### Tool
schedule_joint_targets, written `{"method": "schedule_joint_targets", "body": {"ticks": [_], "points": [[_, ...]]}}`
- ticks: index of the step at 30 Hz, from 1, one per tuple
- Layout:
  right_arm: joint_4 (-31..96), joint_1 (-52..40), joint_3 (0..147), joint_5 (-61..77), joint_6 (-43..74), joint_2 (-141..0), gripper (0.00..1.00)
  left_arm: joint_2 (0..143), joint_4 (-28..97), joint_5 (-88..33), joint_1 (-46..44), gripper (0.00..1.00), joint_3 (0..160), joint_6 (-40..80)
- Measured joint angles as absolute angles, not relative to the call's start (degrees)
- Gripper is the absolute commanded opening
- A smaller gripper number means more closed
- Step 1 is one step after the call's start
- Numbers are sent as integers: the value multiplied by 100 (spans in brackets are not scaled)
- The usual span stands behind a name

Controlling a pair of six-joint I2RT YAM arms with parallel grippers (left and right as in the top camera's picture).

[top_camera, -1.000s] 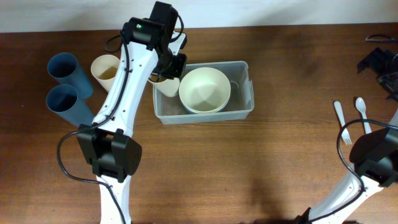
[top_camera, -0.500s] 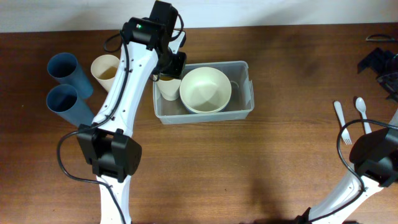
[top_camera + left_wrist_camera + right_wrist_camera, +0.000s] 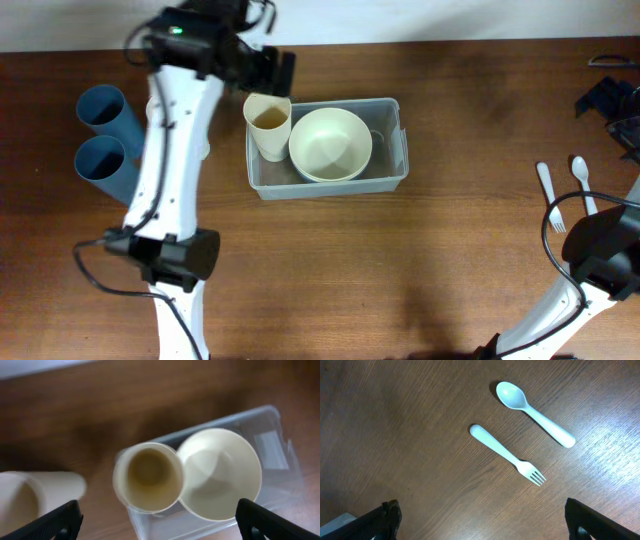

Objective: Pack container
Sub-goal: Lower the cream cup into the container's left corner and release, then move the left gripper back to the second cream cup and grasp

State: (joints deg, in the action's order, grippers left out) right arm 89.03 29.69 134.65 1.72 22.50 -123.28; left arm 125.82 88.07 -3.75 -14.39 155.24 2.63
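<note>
The clear container (image 3: 385, 170) sits on the wooden table midway across. Inside it a cream bowl (image 3: 330, 143) lies in the middle and a cream cup (image 3: 268, 125) stands upright in the left end. My left gripper (image 3: 157, 512) is open and empty, raised above that cup (image 3: 148, 477) and the bowl (image 3: 222, 477) and touching neither. My right gripper (image 3: 482, 516) is open over bare wood at the far right, nothing between its fingers. A white fork (image 3: 507, 455) and a white spoon (image 3: 532, 412) lie just beyond it.
Two blue cups (image 3: 100, 105) (image 3: 100, 160) stand at the far left. Another cream cup (image 3: 35, 495) stands left of the container, hidden under my left arm in the overhead view. The fork (image 3: 550, 195) and spoon (image 3: 583, 180) lie at the right. My right gripper hovers at the back right.
My left gripper opened and let go of the cream cup, which now stands in the container's left end. The left arm swung up and to the back left. The right arm stayed still.
</note>
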Motion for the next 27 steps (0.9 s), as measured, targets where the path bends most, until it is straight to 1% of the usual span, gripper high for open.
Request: {"method": "schedule_joint_targets", "body": {"ticks": [7,12,17,27], "points": [[8906,2969,13465,172,2250,-12328,99,12315,9537,200,-740,100,15758,113],[8906,2969,13465,172,2250,-12328,99,12317,9588,342,-440,100,15386,16],[8906,2969,13465,172,2252,-12328,99,12317,9358,368,-366,100,14977,-3],[8903,2969,13465,172,2252,-12328,99,12322,8403,373,-355,100,13600,-128]]}}
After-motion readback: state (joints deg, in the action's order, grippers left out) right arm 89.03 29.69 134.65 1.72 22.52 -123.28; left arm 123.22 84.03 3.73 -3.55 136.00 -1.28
